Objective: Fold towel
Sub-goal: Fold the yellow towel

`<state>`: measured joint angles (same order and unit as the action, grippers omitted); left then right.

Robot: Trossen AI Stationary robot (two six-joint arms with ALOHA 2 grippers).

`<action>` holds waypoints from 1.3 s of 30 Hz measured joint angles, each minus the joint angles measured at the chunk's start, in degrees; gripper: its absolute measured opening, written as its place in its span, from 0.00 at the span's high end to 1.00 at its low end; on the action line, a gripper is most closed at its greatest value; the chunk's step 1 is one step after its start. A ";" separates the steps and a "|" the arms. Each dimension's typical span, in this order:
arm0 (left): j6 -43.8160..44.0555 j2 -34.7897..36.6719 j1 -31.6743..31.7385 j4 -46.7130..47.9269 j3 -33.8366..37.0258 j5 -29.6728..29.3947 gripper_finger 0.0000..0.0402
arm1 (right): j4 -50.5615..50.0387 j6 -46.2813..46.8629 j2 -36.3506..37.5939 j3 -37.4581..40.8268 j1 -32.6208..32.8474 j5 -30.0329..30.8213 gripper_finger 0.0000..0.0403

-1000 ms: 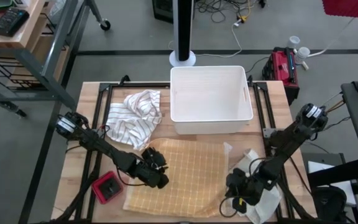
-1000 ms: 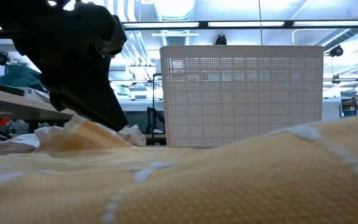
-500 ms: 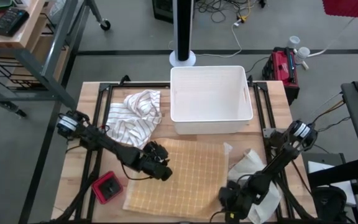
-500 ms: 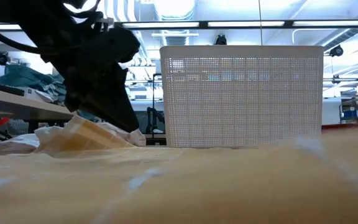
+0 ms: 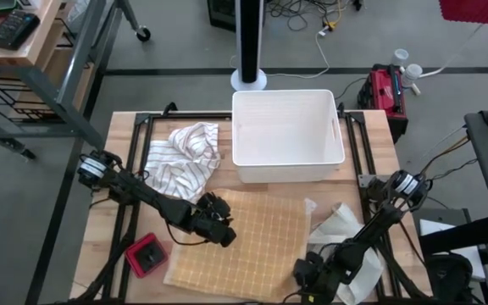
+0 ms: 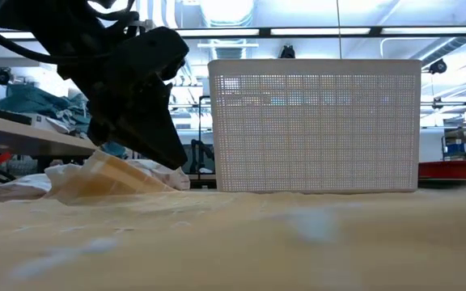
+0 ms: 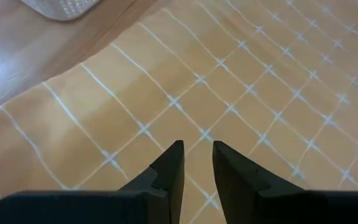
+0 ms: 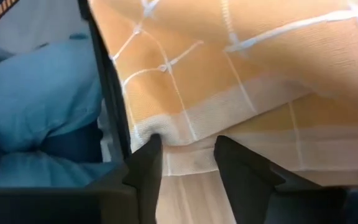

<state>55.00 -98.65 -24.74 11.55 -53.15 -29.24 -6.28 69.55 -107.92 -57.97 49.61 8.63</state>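
The towel [image 5: 240,246] is a soft woven cloth of orange-yellow colour with a grid of thin white lines, and it lies spread almost flat on the front part of the wooden tabletop [image 5: 125,140], in a roughly rectangular shape. The left claw [image 5: 221,235] is over the left half of the towel; in its wrist view the 2 dark fingers [image 7: 169,168] stand only a narrow gap apart, with nothing between them. The right claw [image 5: 306,273] is at the front right corner of the towel; its 2 fingers [image 8: 146,165] are parted, and the pale hemmed edge of the cloth lies just in front of them, not gripped. Behind the towel stands a white rectangular plastic basket [image 5: 287,135] with perforated walls, and at its left lies a crumpled striped white cloth [image 5: 185,158]. A small red and black square object [image 5: 146,256] lies near the front left.
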 joint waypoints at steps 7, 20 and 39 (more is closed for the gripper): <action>4.59 0.02 -0.24 1.45 0.28 0.34 0.81 | -1.49 -0.11 -0.69 -0.07 0.20 1.07 0.93; 9.80 0.02 -0.34 3.21 0.65 1.01 0.81 | -10.44 6.19 0.90 -5.19 6.34 -0.42 1.00; -19.16 -5.57 -0.13 -33.76 -0.25 12.62 0.81 | -45.51 8.28 1.06 -14.87 6.04 19.41 1.00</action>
<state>35.84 -104.23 -24.87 -22.21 -53.40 -16.62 -51.79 77.83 -106.87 -72.84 55.65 28.04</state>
